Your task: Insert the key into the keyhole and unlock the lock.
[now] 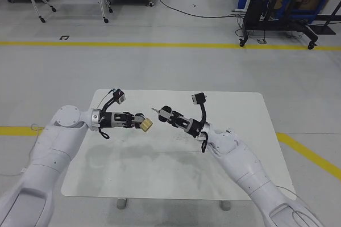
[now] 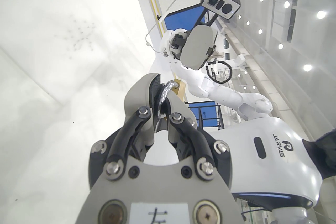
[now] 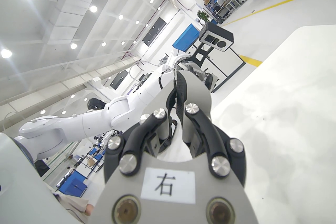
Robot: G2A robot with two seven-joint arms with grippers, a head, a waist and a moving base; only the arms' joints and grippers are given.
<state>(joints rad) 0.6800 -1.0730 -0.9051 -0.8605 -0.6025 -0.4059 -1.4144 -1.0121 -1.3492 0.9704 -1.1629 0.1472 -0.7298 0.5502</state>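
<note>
**Lock and key both held above the table, close but not yet joined**

The left tool (image 2: 164, 89) is clamped on the lock's steel shackle (image 2: 163, 97), its pads pinching the loop. Just past the fingertips a corner of the brass body (image 2: 180, 86) shows. In the top view the lock (image 1: 146, 124) juts from the end of that tool above the table (image 1: 227, 170), with its body towards the other arm. Beyond it, the right tool (image 1: 166, 112) is closed on the key (image 1: 156, 110), whose thin blade points at the lock. The two are near each other but apart. In the right wrist view the pads (image 3: 181, 93) press tight together, and the key's head is hidden between them.

The lock should be rigid, smooth and dense for its bulk. Held by a round shackle, it will likely pivot when the key pushes, so the thrust should run straight along the shackle's line. A hold on the body's flat sides would resist better.

The key is light, stiff and thin. Its flat head belongs broadside between the pads so that turning force passes without slipping. Neither thing is fragile, though an off-axis push could slide the blade in its grip.

The keyhole is too small to make out. It probably sits on the face turned towards the key.
</note>
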